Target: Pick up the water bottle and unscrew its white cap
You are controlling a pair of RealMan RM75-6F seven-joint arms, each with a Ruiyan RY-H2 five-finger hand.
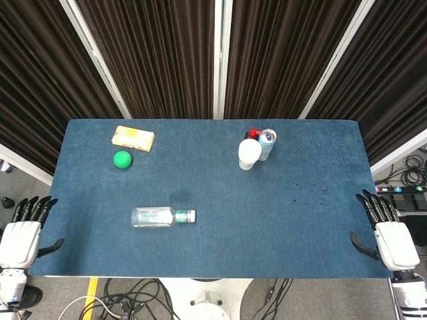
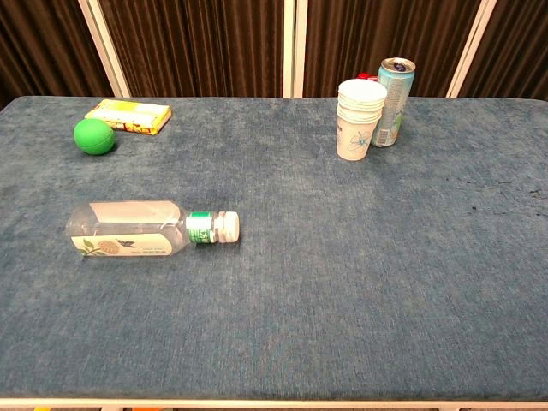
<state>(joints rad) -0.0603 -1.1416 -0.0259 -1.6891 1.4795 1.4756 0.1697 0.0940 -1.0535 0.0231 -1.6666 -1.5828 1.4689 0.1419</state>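
A clear water bottle [image 1: 155, 217] [image 2: 128, 229] lies on its side on the blue table, left of centre. Its white cap [image 1: 191, 215] [image 2: 228, 226] points right, with a green band behind it. My left hand [image 1: 25, 230] hangs off the table's left edge, fingers spread, holding nothing. Off the right edge sits my right hand [image 1: 387, 230], also with spread fingers and nothing in it. Both hands are far from the bottle. The chest view shows neither hand.
A green ball [image 1: 122, 159] [image 2: 93, 136] and a yellow box [image 1: 133, 138] [image 2: 128, 116] sit at the back left. A stack of white paper cups [image 1: 249, 154] [image 2: 359, 119], a light blue can [image 1: 267, 143] [image 2: 392, 90] and a red-topped item [image 1: 253, 133] stand back right of centre.
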